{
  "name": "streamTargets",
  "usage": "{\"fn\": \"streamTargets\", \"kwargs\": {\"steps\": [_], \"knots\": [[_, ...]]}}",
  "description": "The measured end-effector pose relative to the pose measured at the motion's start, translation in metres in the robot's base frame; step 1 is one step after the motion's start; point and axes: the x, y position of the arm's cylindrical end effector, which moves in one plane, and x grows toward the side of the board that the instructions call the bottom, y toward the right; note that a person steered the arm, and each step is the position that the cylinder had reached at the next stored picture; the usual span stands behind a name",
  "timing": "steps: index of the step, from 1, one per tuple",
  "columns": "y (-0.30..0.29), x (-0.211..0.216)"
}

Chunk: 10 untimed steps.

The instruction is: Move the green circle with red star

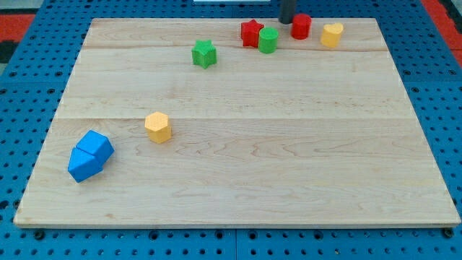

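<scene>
The green circle [268,40] stands near the view's top, touching the right side of the red star [251,32]. My tip [286,21] is at the view's top edge, just up and right of the green circle and just left of a red cylinder [301,26]. Only the rod's lower end shows.
A yellow block [332,34] sits right of the red cylinder. A green star [204,53] lies left of the red star. A yellow hexagon [158,127] is at mid-left. Two blue blocks [90,155] touch at lower left. The wooden board [238,180] rests on a blue pegboard.
</scene>
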Motion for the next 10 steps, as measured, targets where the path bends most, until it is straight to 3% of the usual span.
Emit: {"fn": "streamTargets", "kwargs": {"steps": [1, 2, 4, 5, 7, 9, 10], "knots": [[0.003, 0.000], [-0.031, 0.002], [-0.163, 0.001], [-0.140, 0.023], [-0.117, 0.028], [-0.012, 0.017], [-0.034, 0.001]]}}
